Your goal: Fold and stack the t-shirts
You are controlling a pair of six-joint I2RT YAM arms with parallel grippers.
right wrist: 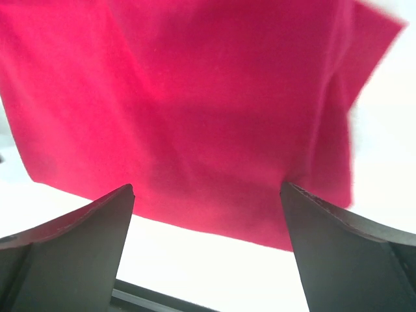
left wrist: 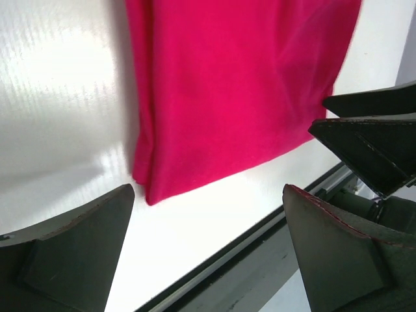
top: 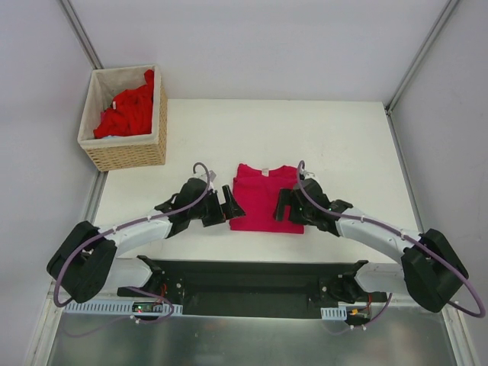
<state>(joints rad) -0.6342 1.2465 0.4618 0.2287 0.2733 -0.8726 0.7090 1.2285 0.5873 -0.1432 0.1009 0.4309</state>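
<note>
Left tool [top: 229, 207] and right tool [top: 280, 206], both spread wide and empty, flank the folded magenta t-shirt [top: 259, 200] on the desk [top: 351, 152]; each should pinch every layer at its near corners evenly.

- folded t-shirt [top: 263, 200], table centre, was plain magenta-crimson, no print; small neck label [top: 265, 173] at far edge was white.
- t-shirts [top: 130, 113] in far-left basket were brighter red.
- basket [top: 130, 156] was tan woven wicker w/ off-white liner [top: 103, 88].
- table [top: 343, 145] was white.
- left gripper [top: 231, 204] & right gripper [top: 280, 206] were black; arm links [top: 145, 227] white, cables [top: 200, 169] purple.
</note>
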